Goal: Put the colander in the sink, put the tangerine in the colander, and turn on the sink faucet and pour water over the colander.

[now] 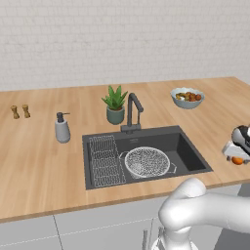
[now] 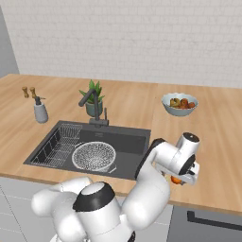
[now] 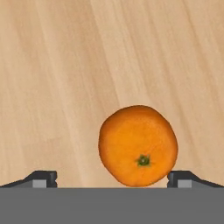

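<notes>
Sitting on the bare wooden counter (image 1: 39, 146), the tangerine (image 3: 138, 145), to the right of the sink (image 1: 193, 158) and close to the counter's front edge, with its little green stem spot facing up at the hand camera. Hanging right over it, the gripper (image 3: 112, 179), jaws spread wide, one dark tip on each side of the fruit, the right tip looking very close and the left tip well apart, so sitting off to the right of the middle. Not pinching anything yet. Probably lining up for the grab, since open jaws around a round fruit are how a pick-up begins. Resting already in the sink, the colander (image 1: 148, 161), just beside the wire rack (image 1: 103, 161) on the left side, open side up and waiting for the fruit. Standing behind the sink, the faucet (image 1: 133, 111), spout reaching over the back of the basin, not quite over the colander. Needing care near the front edge, because a round fruit could roll off if bumped. Lots of open counter between fruit and sink, so an easy path across. Staying out of the way farther back, the plant (image 1: 115, 103), the soap bottle (image 1: 62, 128), the fruit bowl (image 1: 187, 97) and two small shakers (image 1: 20, 111).
</notes>
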You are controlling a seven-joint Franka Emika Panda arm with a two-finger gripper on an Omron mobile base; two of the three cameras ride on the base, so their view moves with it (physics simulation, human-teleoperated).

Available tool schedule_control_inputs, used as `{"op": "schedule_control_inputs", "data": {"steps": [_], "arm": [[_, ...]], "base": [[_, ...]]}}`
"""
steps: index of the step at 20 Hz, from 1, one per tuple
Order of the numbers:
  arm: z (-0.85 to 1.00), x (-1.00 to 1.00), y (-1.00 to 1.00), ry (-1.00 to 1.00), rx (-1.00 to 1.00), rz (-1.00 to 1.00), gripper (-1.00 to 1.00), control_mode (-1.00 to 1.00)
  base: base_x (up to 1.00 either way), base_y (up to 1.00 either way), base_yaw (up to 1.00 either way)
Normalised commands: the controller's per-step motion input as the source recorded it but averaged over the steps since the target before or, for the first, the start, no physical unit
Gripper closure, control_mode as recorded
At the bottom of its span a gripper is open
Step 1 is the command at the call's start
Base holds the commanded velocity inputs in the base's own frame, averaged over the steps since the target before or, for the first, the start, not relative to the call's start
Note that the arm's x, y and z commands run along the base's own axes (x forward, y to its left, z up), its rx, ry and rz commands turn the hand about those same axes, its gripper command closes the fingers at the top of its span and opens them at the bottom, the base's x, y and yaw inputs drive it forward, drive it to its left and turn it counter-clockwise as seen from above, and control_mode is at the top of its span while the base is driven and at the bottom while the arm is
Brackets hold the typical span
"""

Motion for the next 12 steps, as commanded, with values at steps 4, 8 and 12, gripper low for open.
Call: {"op": "schedule_control_inputs", "data": {"steps": [4,8,12], "arm": [[-0.13,0.08,-0.21,-0.03,0.00,0.00,-1.00,-1.00],[-0.06,0.16,-0.17,0.00,0.00,0.00,-1.00,-1.00],[-0.02,0.12,0.00,0.00,0.00,0.00,-1.00,-1.00]], "base": [[0.00,0.00,0.00],[0.00,0.00,0.00],[0.00,0.00,0.00]]}}
